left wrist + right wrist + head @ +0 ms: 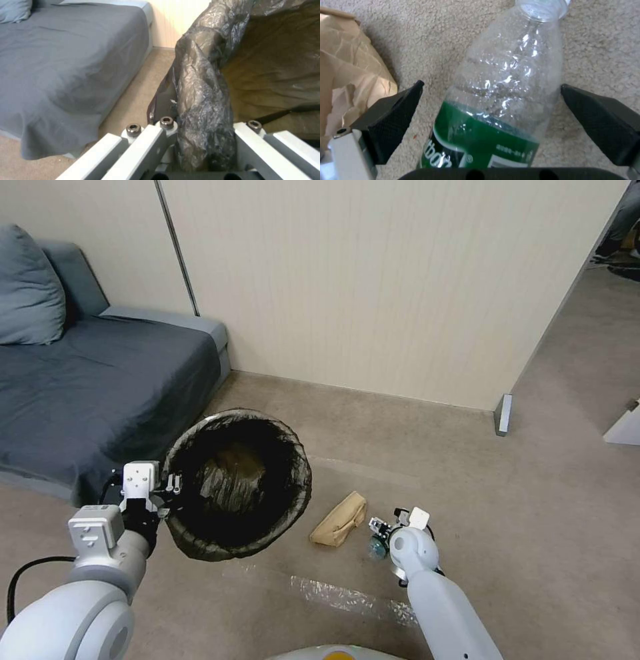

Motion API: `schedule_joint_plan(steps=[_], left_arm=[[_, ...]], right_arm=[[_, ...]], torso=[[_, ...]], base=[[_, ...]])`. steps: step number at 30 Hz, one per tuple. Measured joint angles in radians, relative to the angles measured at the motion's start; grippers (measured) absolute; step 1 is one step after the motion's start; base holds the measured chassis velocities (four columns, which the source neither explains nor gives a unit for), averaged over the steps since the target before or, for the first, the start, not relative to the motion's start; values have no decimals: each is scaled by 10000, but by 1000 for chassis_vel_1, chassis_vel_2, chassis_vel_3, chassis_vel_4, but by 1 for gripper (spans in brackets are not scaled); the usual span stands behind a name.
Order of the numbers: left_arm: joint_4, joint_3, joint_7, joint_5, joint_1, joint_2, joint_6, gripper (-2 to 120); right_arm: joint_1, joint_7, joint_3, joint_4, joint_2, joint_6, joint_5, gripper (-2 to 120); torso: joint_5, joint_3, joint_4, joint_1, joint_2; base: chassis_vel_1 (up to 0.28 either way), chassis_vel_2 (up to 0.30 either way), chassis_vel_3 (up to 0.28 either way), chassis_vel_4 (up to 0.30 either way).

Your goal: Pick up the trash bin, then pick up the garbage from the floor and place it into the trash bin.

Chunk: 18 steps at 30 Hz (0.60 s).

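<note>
Bottle (500,100) lies on carpet beside paper bag (339,520), between right gripper's (490,105) released jaws, untouched; advise closing squarely on the body above the label; left gripper (200,140) clenched on bin (237,483) rim, held aloft

Right gripper (490,110) jaws spread wide around bottle (500,100), bare carpet (603,50) gap on each side; paper bag (350,75) crowds just outside one finger (391,117). Left gripper (203,150) jaws pinch trash bin (238,483) rim, sofa (66,62) close outside.
</note>
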Motion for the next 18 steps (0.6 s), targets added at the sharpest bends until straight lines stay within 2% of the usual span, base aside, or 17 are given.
schedule_joint_plan(steps=[10,18], left_arm=[[1,-2,4,12,5,0,-6,1],[21,4,21,23,-23,-10,-13,1]], right_arm=[[-9,-32,57,-177,85,213,-72,94],[-228,-74,27,170,-18,278,-128,76]], torso=[[-7,-3,-4,-2,3],[-3,-1,-10,-1,2]], base=[[0,0,0,0],[0,0,0,0]])
